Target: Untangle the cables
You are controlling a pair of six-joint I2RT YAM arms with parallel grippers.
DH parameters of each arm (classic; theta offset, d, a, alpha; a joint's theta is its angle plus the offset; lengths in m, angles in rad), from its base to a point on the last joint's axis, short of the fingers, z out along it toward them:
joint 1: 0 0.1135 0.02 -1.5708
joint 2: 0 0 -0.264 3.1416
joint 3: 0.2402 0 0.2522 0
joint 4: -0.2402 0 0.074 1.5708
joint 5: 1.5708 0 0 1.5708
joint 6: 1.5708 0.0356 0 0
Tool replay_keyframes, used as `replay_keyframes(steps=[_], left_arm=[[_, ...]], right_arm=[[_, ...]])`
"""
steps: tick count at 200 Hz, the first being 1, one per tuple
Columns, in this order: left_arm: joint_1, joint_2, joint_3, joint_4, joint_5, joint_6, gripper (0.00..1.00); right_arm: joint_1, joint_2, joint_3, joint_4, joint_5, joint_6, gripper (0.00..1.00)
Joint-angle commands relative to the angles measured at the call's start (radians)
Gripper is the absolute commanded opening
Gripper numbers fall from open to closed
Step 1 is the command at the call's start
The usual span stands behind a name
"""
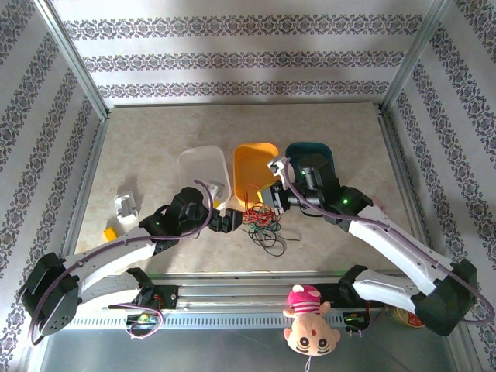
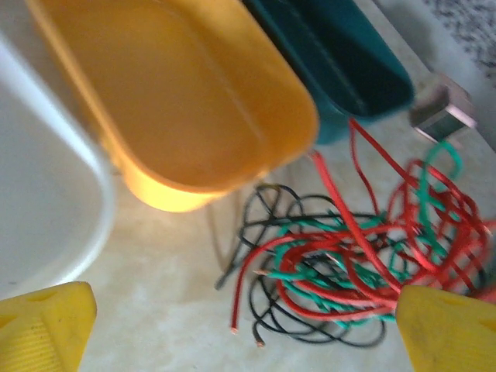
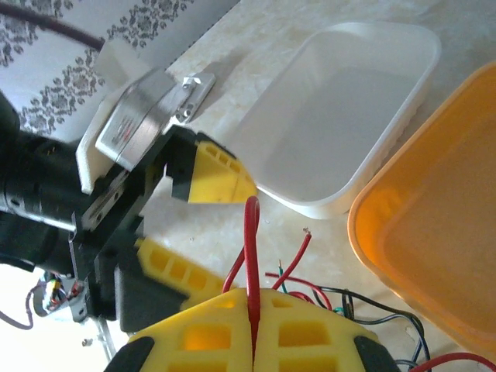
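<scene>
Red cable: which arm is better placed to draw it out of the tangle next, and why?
Right. The right fingers are shut on a red cable rising from the tangle; the left fingers stand open near it, holding nothing.

Cables point(image 1: 262, 225): thin wires in red, green and black, snarled into one loose tangle of overlapping loops. The tangle lies on the tabletop point(image 1: 155, 147) at centre, just near of the orange tray point(image 1: 256, 167). Black loops spill towards the near side, and several cut ends lie free. One red strand point(image 3: 252, 248) rises upright, clamped in the right gripper point(image 3: 253, 345).
</scene>
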Motion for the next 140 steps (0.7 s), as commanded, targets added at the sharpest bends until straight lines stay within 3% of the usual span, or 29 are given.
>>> replay_keyframes(steps=[1, 26, 81, 140], left_arm=[[-0.035, -0.020, 0.055, -0.075, 0.106, 0.075, 0.99], [-0.069, -0.020, 0.074, -0.106, 0.093, 0.101, 0.99], [-0.114, 0.132, 0.079, 0.090, 0.105, 0.067, 0.99], [-0.182, 0.307, 0.158, 0.128, -0.012, 0.154, 0.99]], right_arm=[[-0.033, -0.003, -0.016, 0.060, -0.055, 0.084, 0.00], [-0.050, 0.030, -0.018, 0.085, -0.091, 0.130, 0.00], [-0.064, 0.079, 0.000, 0.114, -0.121, 0.209, 0.00], [-0.085, 0.093, 0.017, 0.138, -0.128, 0.313, 0.00]])
